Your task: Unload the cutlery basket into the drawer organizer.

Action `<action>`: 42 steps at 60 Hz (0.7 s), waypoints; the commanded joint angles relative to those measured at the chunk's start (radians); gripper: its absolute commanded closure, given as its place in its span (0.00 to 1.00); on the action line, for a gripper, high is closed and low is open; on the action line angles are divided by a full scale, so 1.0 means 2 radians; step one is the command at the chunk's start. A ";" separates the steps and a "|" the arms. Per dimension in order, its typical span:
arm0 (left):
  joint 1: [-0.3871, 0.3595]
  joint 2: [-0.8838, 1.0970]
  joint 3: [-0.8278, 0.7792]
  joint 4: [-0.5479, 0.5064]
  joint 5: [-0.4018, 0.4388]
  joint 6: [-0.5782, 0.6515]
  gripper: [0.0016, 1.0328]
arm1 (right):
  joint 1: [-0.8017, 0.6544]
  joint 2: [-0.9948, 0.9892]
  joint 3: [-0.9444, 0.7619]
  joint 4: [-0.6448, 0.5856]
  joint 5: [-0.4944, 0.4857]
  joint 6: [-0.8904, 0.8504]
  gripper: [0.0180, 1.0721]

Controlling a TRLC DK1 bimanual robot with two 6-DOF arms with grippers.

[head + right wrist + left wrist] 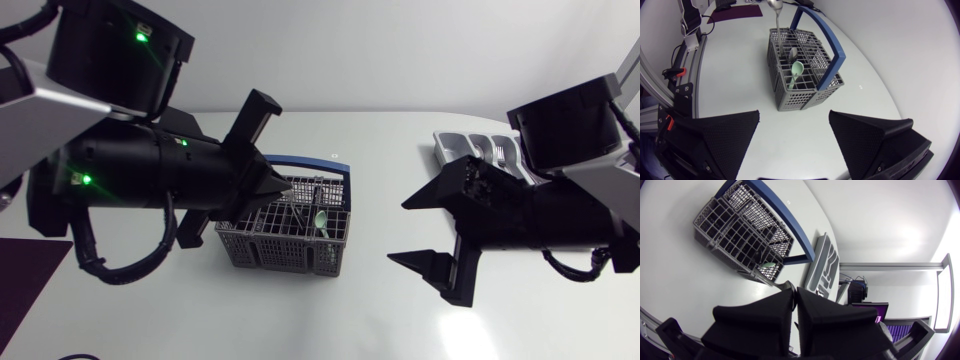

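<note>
Overhead, the left claw [285,187] hovers clenched above the basket [285,258]; the right claw [400,232] sits released beside it, with the organizer [447,150] farther off.

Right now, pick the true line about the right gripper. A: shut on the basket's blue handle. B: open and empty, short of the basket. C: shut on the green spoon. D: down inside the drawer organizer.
B: the right gripper has its fingers wide apart with nothing between them, and the cutlery basket sits ahead of it, untouched.
</note>
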 commanded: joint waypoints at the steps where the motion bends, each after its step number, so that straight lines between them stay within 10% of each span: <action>1: 0.006 -0.014 0.014 -0.003 0.009 -0.023 0.97 | 0.013 -0.007 -0.011 0.006 -0.001 0.022 0.05; 42: -0.014 0.034 0.067 -0.024 0.072 -0.056 0.97 | 0.148 0.026 0.004 0.114 0.048 0.122 0.13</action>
